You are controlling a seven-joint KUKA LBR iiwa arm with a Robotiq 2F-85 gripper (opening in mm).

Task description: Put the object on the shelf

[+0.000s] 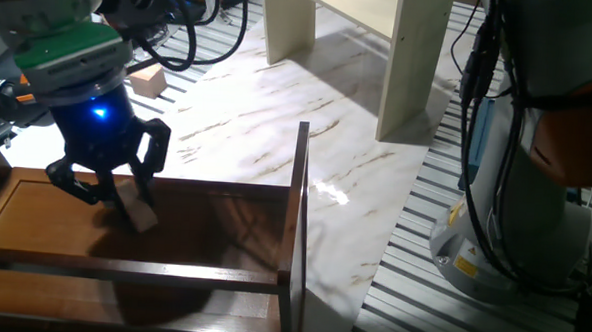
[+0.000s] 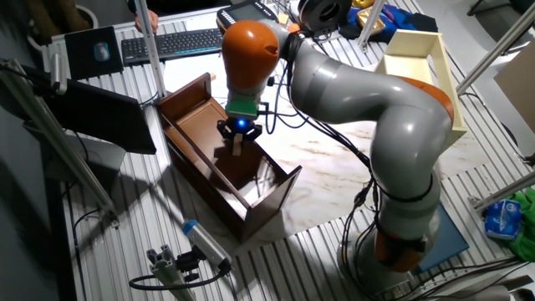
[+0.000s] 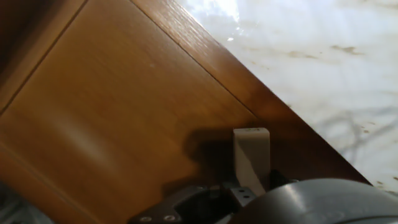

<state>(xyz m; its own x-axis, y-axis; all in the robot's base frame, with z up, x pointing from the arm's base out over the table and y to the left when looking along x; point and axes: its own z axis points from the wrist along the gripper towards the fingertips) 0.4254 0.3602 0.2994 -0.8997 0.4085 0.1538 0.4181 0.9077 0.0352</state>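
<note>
The shelf (image 1: 34,215) is a dark reddish-brown unit lying on the marble table, with an upright panel (image 1: 299,216) at its right end. My gripper (image 1: 109,198) hangs over the shelf's inner board, shut on the object (image 1: 139,212), a small light tan wooden block that sticks out below the fingers, tilted. In the other fixed view the gripper (image 2: 238,138) and the object (image 2: 237,148) are inside the shelf (image 2: 196,109). The hand view shows the object (image 3: 250,158) just over the brown board (image 3: 124,106), near its edge by the marble. I cannot tell if it touches the board.
A light wooden cube (image 1: 147,79) lies on the table behind the gripper. Pale cream box sides (image 1: 411,61) stand at the back. The cream box (image 2: 418,58) and a keyboard (image 2: 171,42) sit beyond the shelf. Cables trail around the table.
</note>
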